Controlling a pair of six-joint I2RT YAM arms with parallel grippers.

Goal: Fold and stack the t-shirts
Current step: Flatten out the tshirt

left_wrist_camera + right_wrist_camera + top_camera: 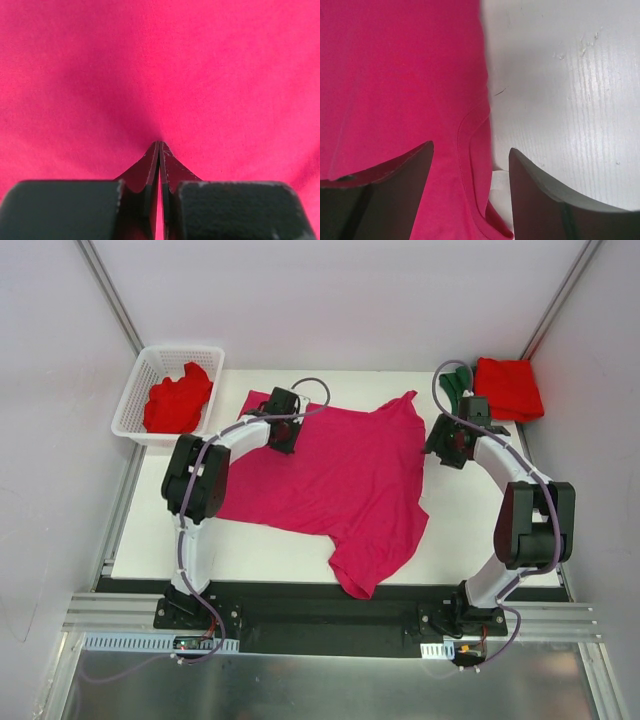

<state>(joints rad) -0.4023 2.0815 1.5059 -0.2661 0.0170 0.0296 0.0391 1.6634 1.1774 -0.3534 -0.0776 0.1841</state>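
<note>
Shirts sit in three spots. The pink shirt (340,480) is spread rumpled across the middle of the table (470,530), with one part trailing toward the near edge. A loose red shirt (178,402) is bunched in the basket (135,400) at the far left corner. At the far right corner lies a folded red shirt (510,388), and the green shirt (457,380) touches its left side.

The left gripper (283,432) is down on the far left part of the pink shirt. Its wrist view shows the fingers (150,170) pressed together, with pink cloth puckering in toward their tips, so it is clenched on the pink shirt.

The right gripper (447,445) is at the pink shirt's right edge and is released. Its fingers (395,190) are spread wide, one over pink cloth and the other over bare table. The shirt's stitched hem runs between them. Whether the tips touch the cloth I cannot tell.
</note>
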